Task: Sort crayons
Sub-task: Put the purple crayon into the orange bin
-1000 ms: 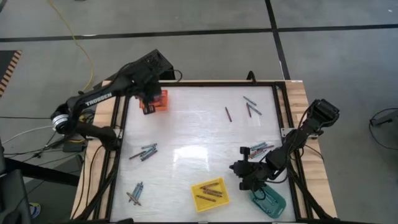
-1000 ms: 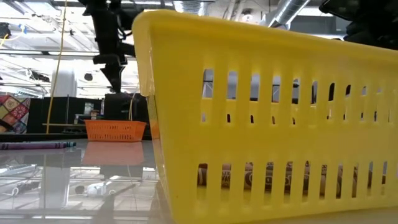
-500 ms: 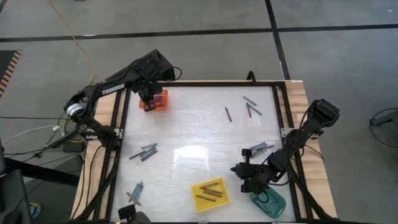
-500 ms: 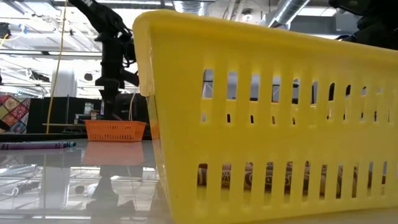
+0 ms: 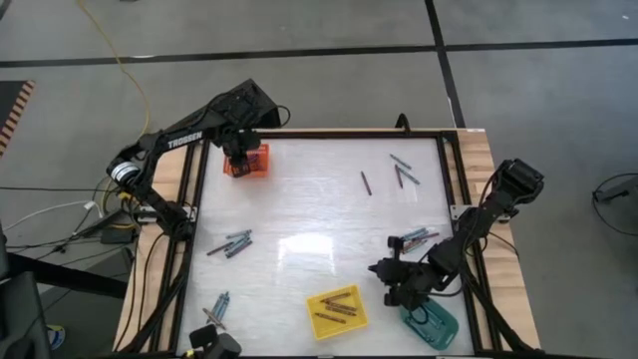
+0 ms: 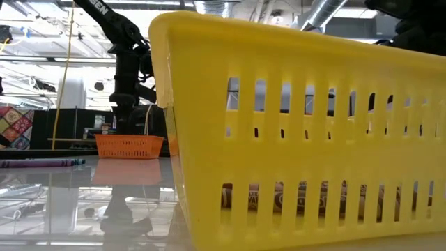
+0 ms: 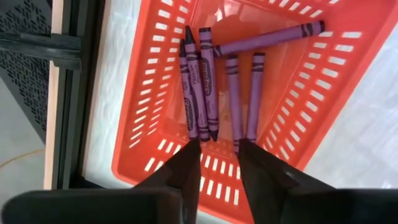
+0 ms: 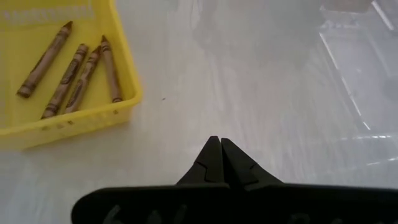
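So, my left gripper hangs over the orange tray, jaws parted and empty.
Six purple crayons lie inside it (far corner); the right gripper, closed, sits near the yellow tray.

Left arm is reaching to the far-left corner of the table, its left gripper pointing downward with fingers slightly parted, nothing between them. Right arm is folding low over the table's near-right area, right gripper pressing its fingertips together.
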Robot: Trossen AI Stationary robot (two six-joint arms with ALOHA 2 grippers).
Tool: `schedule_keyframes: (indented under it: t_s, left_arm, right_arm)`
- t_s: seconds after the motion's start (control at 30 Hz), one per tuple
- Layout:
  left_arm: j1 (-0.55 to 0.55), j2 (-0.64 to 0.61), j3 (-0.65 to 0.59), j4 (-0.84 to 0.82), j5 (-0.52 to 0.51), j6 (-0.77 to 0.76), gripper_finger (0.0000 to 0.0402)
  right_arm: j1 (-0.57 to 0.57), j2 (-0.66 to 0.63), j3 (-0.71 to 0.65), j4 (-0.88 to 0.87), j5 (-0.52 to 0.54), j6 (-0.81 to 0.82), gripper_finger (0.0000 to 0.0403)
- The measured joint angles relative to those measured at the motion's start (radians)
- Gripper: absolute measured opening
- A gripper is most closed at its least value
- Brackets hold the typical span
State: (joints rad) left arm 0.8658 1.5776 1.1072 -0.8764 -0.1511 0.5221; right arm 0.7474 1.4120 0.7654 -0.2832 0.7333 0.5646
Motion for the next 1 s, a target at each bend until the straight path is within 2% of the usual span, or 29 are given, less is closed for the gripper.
schedule_keyframes:
  t_s: [0.23,0.47,0.6,0.8,1.0]
  left_arm:
    - [-0.012,-0.023,0.0,0.0,-0.006,-0.06,0.0113]
    - [-0.106,-0.124,0.0,0.017,0.009,-0.092,0.0113]
    - [-0.199,-0.201,0.0,0.033,0.05,-0.135,0.0113]
    - [-0.387,-0.297,0.001,0.039,0.166,-0.223,0.0113]
    - [-0.642,-0.332,0.001,0.039,0.165,-0.327,0.0113]
  right_arm:
    - [-0.03,0.0,0.0,0.0,0.034,0.036,0.0008]
    - [-0.121,0.0,0.0,-0.002,0.044,0.105,0.0071]
    - [-0.206,0.0,0.0,-0.001,0.055,0.124,0.0095]
    - [-0.364,0.0,0.0,-0.007,0.055,0.136,0.0103]
    - [-0.536,0.0,0.0,-0.079,0.042,0.115,0.0103]
